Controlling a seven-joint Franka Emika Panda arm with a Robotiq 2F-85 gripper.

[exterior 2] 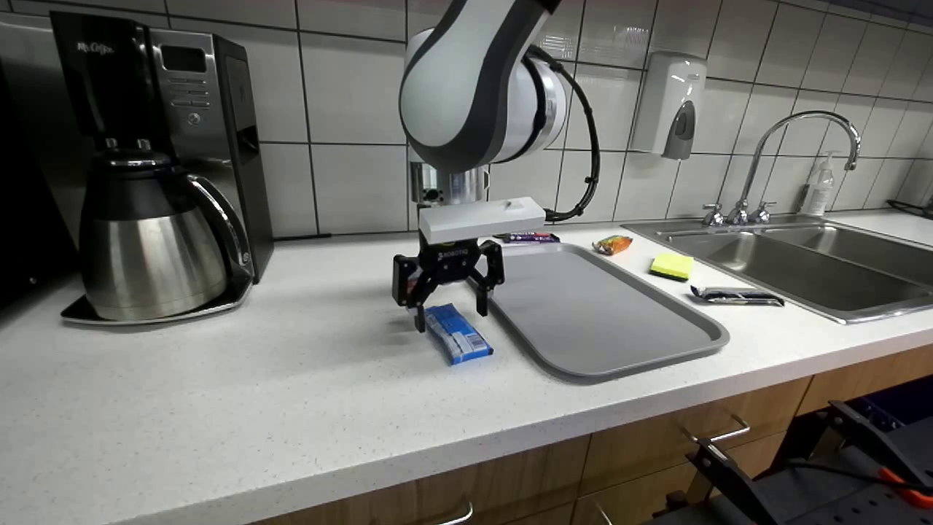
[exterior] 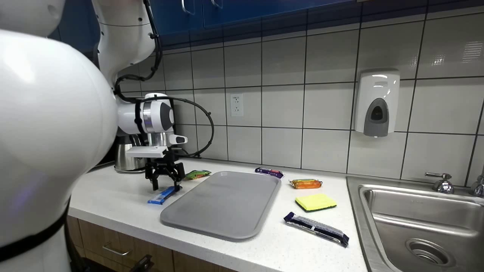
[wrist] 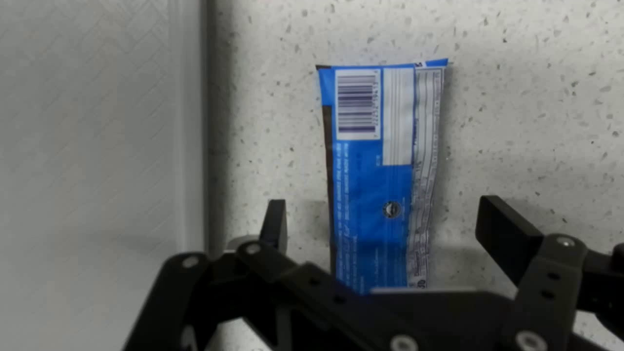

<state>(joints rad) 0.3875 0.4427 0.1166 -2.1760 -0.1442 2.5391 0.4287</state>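
My gripper (exterior: 166, 187) is open and empty above a blue wrapped bar. It shows in an exterior view (exterior 2: 451, 319) and in the wrist view (wrist: 382, 208), with its fingers spread to either side of the bar and apart from it. The blue bar (wrist: 373, 190) lies flat on the counter, barcode upward; its near end is hidden by the gripper body. The bar also shows in both exterior views (exterior: 162, 196) (exterior 2: 458, 337). A grey tray (exterior: 227, 204) lies beside the bar, close to one finger. It also shows in the wrist view (wrist: 97, 146).
A green packet (exterior: 197, 174) lies behind the gripper. A purple bar (exterior: 269, 172), an orange packet (exterior: 306, 184), a yellow sponge (exterior: 315, 202) and a dark bar (exterior: 317, 229) lie beyond the tray, near the sink (exterior: 359, 219). A coffee maker (exterior 2: 197, 95) with a carafe (exterior 2: 157, 255) stands to one side on the same counter.
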